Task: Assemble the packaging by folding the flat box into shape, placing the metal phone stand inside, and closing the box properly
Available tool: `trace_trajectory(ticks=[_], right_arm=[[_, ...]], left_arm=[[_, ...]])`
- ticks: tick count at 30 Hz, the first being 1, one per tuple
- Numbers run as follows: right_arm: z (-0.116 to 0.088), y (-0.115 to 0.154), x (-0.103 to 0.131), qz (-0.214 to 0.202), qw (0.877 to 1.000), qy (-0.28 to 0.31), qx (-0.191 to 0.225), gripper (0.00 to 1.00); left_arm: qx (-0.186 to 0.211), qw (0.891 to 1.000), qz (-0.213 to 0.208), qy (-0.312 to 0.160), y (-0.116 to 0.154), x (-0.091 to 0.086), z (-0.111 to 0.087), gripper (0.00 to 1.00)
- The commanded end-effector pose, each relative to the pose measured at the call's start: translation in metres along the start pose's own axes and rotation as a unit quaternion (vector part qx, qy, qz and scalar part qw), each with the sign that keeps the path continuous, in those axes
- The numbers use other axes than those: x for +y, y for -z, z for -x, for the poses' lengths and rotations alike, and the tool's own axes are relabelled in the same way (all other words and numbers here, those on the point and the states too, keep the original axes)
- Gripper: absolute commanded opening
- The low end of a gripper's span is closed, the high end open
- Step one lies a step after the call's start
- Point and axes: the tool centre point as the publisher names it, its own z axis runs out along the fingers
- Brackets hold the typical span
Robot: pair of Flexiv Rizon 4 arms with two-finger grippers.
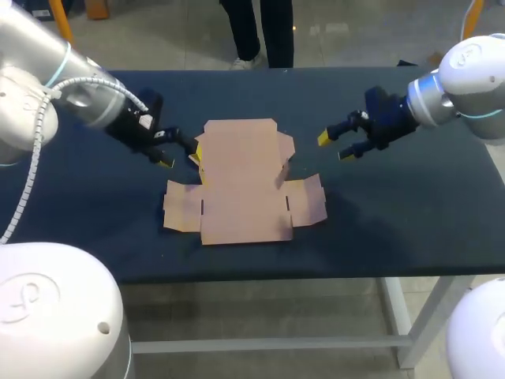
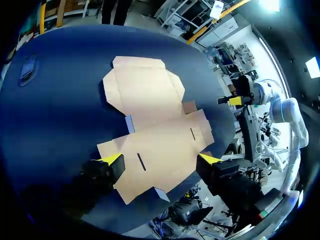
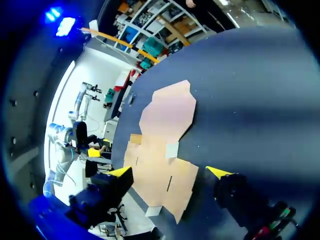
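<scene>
The flat box [image 1: 245, 181] lies unfolded on the dark bench [image 1: 410, 213], near its middle, flaps spread to the left and right and its longer panel pointing to the far side.

The left gripper [image 1: 180, 155] comes in from the left and sits at the box's left edge, one yellow tip just beside the cardboard; I cannot tell if it touches. In the left wrist view its fingers [image 2: 111, 159] stand wide apart, with the box [image 2: 155, 130] spreading ahead of and between them.

The right gripper [image 1: 334, 147] hangs to the right of the box, apart from it, with its fingers wide and nothing in them. In its own view the box [image 3: 165, 145] lies ahead of the gripper [image 3: 170, 172].
</scene>
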Motion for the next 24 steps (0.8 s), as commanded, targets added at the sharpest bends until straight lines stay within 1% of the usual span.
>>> trace_trajectory(ticks=[1,4,9,12,14,16,17,19,21,22,24], right_arm=[[0.001,-0.003,0.004,0.001,0.995,0.0,0.099,1.0],[0.001,-0.01,0.009,0.0,0.993,-0.023,0.112,1.0],[0.005,-0.023,0.019,0.013,0.992,-0.076,0.104,1.0],[0.009,-0.03,0.025,0.02,0.99,-0.096,0.097,1.0],[0.011,-0.034,0.029,0.033,0.99,-0.106,0.085,1.0],[0.012,-0.038,0.033,0.04,0.989,-0.111,0.088,1.0],[0.013,-0.041,0.035,0.045,0.989,-0.114,0.078,1.0],[0.016,-0.046,0.039,0.042,0.989,-0.119,0.083,1.0],[0.018,-0.052,0.043,0.044,0.989,-0.125,0.072,0.96],[0.019,-0.055,0.045,0.039,0.988,-0.127,0.077,0.9],[0.021,-0.061,0.049,0.038,0.988,-0.126,0.076,0.9]], left_arm=[[0.023,1.0,0.011,-0.009,0.007,-0.008,0.009,1.0],[0.024,1.0,0.006,-0.013,0.012,-0.013,0.012,1.0],[0.024,0.999,-0.003,-0.022,0.02,-0.024,0.016,1.0],[0.031,0.999,-0.005,-0.026,0.024,-0.031,0.021,1.0],[0.032,0.999,-0.006,-0.026,0.026,-0.035,0.024,1.0],[0.034,0.999,-0.006,-0.026,0.027,-0.038,0.027,1.0],[0.035,0.999,-0.006,-0.026,0.027,-0.038,0.028,1.0],[0.037,0.999,-0.006,-0.027,0.029,-0.04,0.03,1.0],[0.037,0.999,-0.006,-0.027,0.029,-0.045,0.033,1.0],[0.038,0.999,-0.005,-0.028,0.03,-0.045,0.033,1.0],[0.039,0.999,-0.003,-0.029,0.031,-0.049,0.036,1.0]])
